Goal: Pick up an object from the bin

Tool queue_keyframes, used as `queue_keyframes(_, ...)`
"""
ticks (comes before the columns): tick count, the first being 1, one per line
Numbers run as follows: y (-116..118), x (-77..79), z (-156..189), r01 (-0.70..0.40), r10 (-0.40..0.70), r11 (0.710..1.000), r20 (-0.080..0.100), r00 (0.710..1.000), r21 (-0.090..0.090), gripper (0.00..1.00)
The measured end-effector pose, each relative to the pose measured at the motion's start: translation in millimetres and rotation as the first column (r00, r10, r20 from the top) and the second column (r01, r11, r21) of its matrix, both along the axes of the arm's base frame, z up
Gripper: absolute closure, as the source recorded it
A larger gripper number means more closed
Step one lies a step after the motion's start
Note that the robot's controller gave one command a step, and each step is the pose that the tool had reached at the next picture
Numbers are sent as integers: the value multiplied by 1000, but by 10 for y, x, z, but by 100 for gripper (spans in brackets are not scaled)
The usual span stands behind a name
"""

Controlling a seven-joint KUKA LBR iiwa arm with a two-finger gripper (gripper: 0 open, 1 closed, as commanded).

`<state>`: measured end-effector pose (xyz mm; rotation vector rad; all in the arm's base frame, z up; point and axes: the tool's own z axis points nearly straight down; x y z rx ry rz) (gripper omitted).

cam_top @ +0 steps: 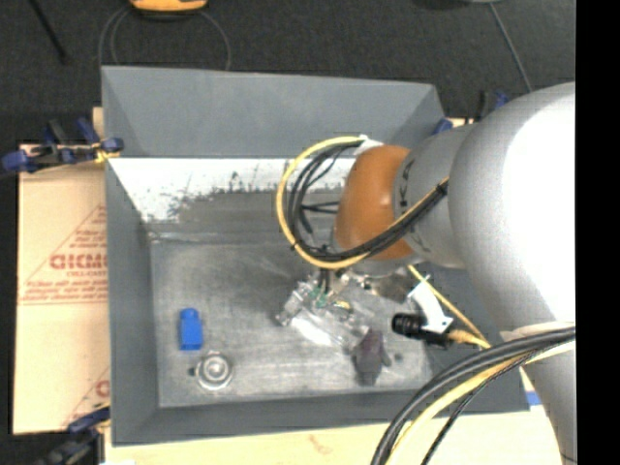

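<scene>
My gripper (324,298) is low over the middle of the bin floor, below the arm's orange cover. Directly under it lies a clear, crumpled plastic thing (312,325), and I cannot tell whether the gripper touches it. Just to the right and nearer the front wall lies a small dark grey lump (368,356). A blue, block-like piece (190,329) sits well to the left. Below that, close to the front wall, is a round silvery cap-like thing (213,370).
The arm and its looped yellow and black cables cover the bin's right side and back right corner. Bare floor lies between the blue piece and the gripper. The bin's walls slope steeply all around.
</scene>
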<state>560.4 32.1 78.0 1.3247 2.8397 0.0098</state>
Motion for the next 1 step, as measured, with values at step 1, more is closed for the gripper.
queue_keyframes(1, -61, -8, 1480, -68, 68, 998, -4, 998, -3, 100)
